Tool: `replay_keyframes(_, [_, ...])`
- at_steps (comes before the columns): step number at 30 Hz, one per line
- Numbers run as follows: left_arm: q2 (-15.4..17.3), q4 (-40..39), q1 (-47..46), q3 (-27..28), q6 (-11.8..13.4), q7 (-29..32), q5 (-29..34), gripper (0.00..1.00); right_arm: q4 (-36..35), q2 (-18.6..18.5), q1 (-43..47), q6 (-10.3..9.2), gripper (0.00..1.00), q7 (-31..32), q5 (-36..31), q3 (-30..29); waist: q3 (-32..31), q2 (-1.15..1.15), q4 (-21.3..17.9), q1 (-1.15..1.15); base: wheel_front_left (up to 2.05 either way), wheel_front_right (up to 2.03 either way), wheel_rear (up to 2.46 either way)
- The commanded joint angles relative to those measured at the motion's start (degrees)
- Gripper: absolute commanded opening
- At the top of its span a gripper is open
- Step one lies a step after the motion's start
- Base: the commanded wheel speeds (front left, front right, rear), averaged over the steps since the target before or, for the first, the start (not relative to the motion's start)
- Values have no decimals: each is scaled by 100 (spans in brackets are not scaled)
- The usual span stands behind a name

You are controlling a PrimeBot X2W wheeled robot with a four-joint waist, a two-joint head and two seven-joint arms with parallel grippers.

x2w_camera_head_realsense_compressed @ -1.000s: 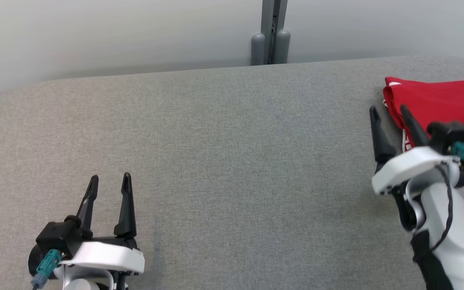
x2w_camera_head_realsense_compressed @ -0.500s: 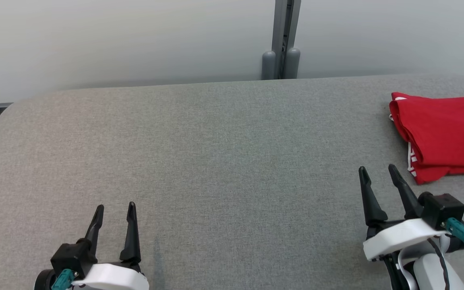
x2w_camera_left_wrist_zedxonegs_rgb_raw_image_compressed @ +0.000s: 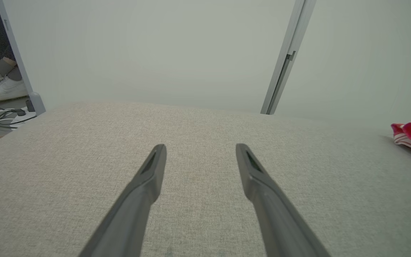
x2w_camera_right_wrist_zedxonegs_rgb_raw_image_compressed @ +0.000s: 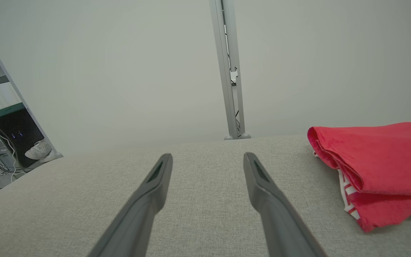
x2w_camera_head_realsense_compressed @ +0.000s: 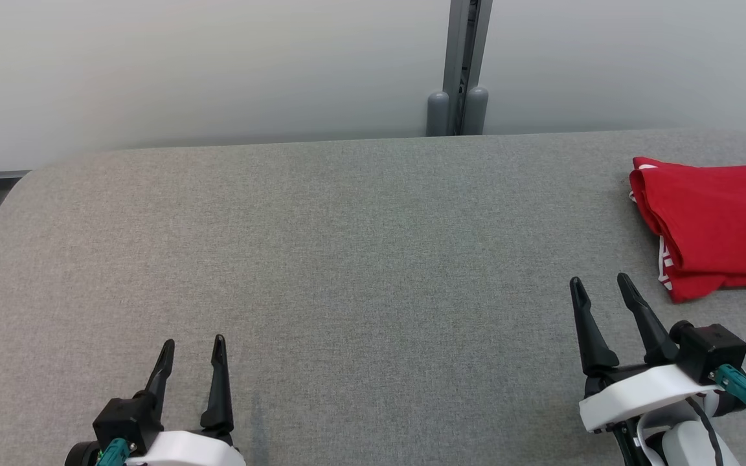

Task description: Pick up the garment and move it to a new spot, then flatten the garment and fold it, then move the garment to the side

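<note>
Near the front right corner of the grey fabric-covered bench (x2w_camera_head_realsense_compressed: 373,259), the right gripper (x2w_camera_head_realsense_compressed: 599,279) hovers, its two long dark fingers spread apart and holding nothing. Just beyond it, a little to its right, the folded red garment with white trim (x2w_camera_head_realsense_compressed: 716,226) lies flat by the bench's right edge, clear of the fingers. Over at the front left, the left gripper (x2w_camera_head_realsense_compressed: 193,340) stands spread wide too, empty, well apart from the garment.
</note>
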Motion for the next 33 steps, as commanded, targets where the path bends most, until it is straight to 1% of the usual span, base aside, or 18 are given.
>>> replay_keyframes(1, [18,-38,38,6,35,-10,19,100,-32,-25,68,1,100,-7,22,-21,-1,0,1,0,0,0,0])
replay_keyframes(13, [36,-130,72,-32,-54,-10,28,100,-17,-24,93,1,100,39,22,-17,-28,0,15,0,0,0,0])
replay_keyframes(14, [8,-113,45,-44,-44,0,0,0,-5,0,56,0,0,44,7,-2,-29,0,16,0,0,0,0])
replay_keyframes(18, [-21,49,101,-50,-50,36,-60,0,143,36,196,0,0,71,55,11,-33,0,18,0,0,0,0])
replay_keyframes(33, [-14,13,-67,214,-275,462,-1574,0,4,15,224,0,0,472,1583,-229,-56,0,5,0,0,0,0])
